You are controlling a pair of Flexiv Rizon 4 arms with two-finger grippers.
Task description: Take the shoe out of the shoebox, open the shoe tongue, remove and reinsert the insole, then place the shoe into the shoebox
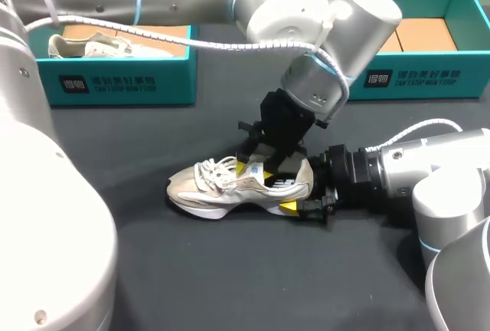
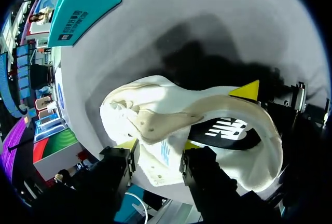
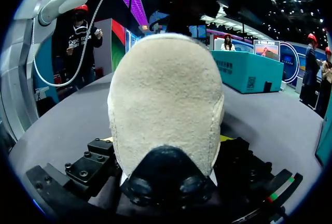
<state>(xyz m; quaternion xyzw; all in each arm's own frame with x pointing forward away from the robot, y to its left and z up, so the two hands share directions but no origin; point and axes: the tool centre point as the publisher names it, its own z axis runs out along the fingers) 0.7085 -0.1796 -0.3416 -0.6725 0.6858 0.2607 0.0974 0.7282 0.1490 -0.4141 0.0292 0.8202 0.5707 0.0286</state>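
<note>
A cream sneaker point(image 1: 222, 185) lies on the black table, toe to the left. My left gripper point(image 1: 256, 166) hangs over its opening. In the left wrist view the raised tongue point(image 2: 161, 156), white with blue print, stands between the left gripper's point(image 2: 158, 145) open fingers, and the black insole point(image 2: 223, 128) shows inside. My right gripper point(image 1: 298, 187) comes in from the right, with a fingertip point(image 1: 289, 207) on either side of the heel, holding it. The suede heel point(image 3: 166, 94) fills the right wrist view, between the right gripper's point(image 3: 166, 141) fingers.
A teal shoebox point(image 1: 115, 86) at the back left holds a second pale shoe point(image 1: 99, 46). Another teal shoebox point(image 1: 413, 78) stands at the back right, its brown floor showing. Black tabletop lies in front of the sneaker.
</note>
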